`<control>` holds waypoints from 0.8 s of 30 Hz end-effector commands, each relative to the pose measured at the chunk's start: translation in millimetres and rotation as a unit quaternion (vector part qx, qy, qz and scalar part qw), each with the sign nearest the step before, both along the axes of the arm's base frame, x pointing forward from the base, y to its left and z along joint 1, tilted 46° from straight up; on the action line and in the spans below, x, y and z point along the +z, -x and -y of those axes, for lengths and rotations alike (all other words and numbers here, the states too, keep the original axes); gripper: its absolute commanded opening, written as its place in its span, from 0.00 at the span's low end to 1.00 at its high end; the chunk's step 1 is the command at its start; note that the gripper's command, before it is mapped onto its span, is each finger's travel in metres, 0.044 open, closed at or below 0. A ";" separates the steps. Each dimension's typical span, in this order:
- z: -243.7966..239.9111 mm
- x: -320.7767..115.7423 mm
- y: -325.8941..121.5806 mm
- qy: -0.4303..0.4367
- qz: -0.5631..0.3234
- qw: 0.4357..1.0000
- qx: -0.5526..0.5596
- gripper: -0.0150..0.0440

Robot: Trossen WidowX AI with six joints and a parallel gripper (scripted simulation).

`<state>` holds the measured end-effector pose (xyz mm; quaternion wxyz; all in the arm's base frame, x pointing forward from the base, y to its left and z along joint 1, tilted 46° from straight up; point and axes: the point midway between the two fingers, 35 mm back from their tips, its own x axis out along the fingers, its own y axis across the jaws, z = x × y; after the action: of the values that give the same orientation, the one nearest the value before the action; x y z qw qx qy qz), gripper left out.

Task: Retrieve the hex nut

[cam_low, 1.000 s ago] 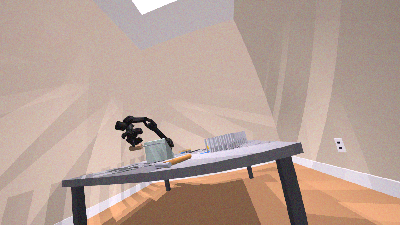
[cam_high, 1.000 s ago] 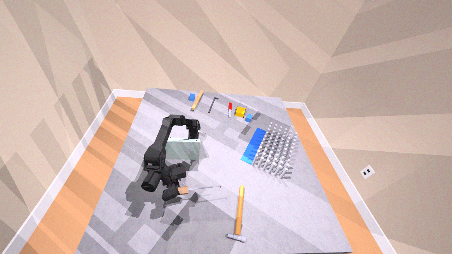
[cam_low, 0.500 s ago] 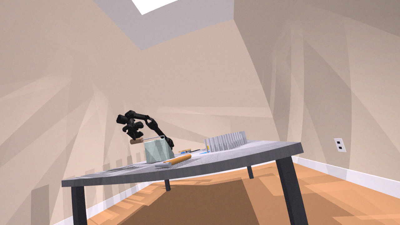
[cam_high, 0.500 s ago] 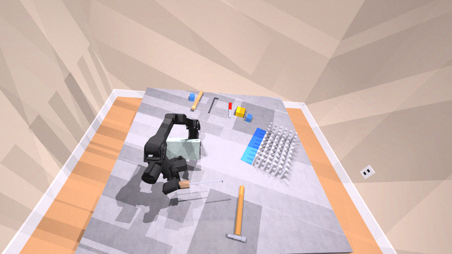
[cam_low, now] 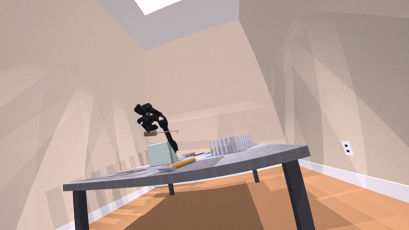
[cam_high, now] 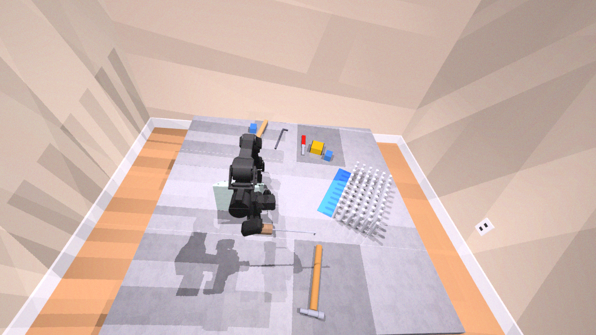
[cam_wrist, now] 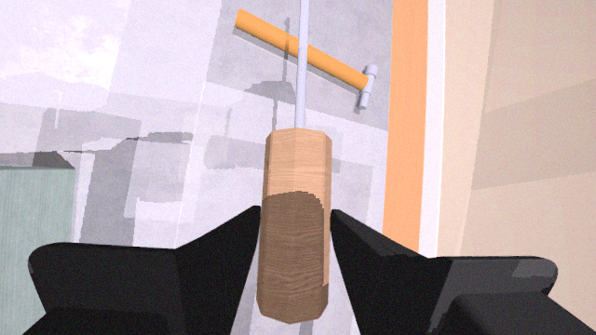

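Observation:
My gripper (cam_wrist: pixel 295 215) is shut on the wooden handle of a hook tool (cam_high: pixel 267 229) (cam_low: pixel 150 133) (cam_wrist: pixel 298 158). The tool is held level, high above the table. Its thin metal rod points toward the spacer side and ends in a small bent tip (cam_high: pixel 314 233) (cam_low: pixel 177 131). The white metal spacers (cam_high: pixel 364 195) (cam_low: pixel 230 144) stand upright in a dense field at the right of the table. The blue taped strip (cam_high: pixel 333 193) lies along the field's left side. The tool tip is well outside the field. I cannot make out the hex nut in any view.
An orange-handled hammer (cam_high: pixel 316 277) (cam_low: pixel 182 163) (cam_wrist: pixel 326 61) lies near the front. A pale green block (cam_high: pixel 221 197) (cam_low: pixel 160 154) stands beside the arm. At the back are a black hooked bar (cam_high: pixel 280 139), a wooden stick (cam_high: pixel 262 128), a red-handled tool (cam_high: pixel 303 140), a yellow block (cam_high: pixel 317 147) and blue cubes (cam_high: pixel 253 127) (cam_high: pixel 328 155).

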<state>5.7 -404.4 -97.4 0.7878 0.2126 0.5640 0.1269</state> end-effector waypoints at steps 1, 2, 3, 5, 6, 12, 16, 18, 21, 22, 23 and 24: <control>1.2 22.1 -30.2 0.001 -0.019 1.000 -0.011 0.25; 1.1 27.3 -37.4 0.001 -0.024 1.000 -0.014 0.25; 0.7 32.4 -44.6 0.002 -0.029 0.999 -0.016 0.25; -0.5 42.7 -59.1 0.003 -0.039 0.999 -0.021 0.25; -1.5 47.8 -66.3 0.004 -0.043 0.999 -0.023 0.25; -11.4 78.0 -109.0 0.009 -0.068 0.997 -0.038 0.25; -21.9 97.7 -136.4 0.013 -0.083 0.995 -0.049 0.25; -28.4 107.4 -149.6 0.015 -0.090 0.994 -0.054 0.25; -39.3 121.7 -168.8 0.018 -0.099 0.993 -0.063 0.25; -43.3 126.4 -175.0 0.019 -0.101 0.992 -0.065 0.25; -47.5 131.1 -181.0 0.021 -0.104 0.992 -0.068 0.25; -51.8 135.7 -187.0 0.022 -0.107 0.991 -0.071 0.25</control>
<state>173.1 -366.3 22.1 0.7368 0.2433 0.6291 0.0473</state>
